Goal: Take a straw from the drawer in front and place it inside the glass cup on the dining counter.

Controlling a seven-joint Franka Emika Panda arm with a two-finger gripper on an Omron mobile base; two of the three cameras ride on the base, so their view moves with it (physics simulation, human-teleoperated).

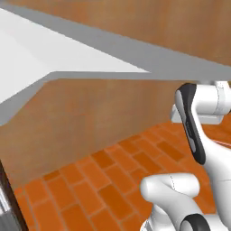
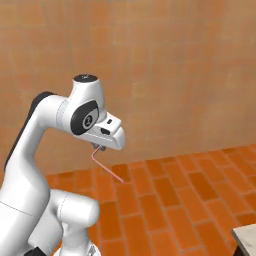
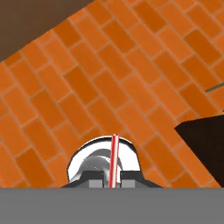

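Up close, low in the middle of the hand view, the gripper (image 3: pixel 113 183) was squeezed shut on the straw (image 3: pixel 114 159), which stuck straight up between the fingers. In the right base view, left of the middle, the straw (image 2: pixel 104 165) hung from the gripper (image 2: pixel 99 147) over the orange brick floor (image 2: pixel 165 200). Farther back stood a tan wall (image 2: pixel 175 75).

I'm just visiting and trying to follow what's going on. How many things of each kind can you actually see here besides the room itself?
Straws: 1, the red-pink straw, pinched in the gripper and hanging over the brick floor
Robot arms: 1, white with dark joints
Stone counter tops: 1, just a pale corner showing at the edge of the right base view
Total: 3
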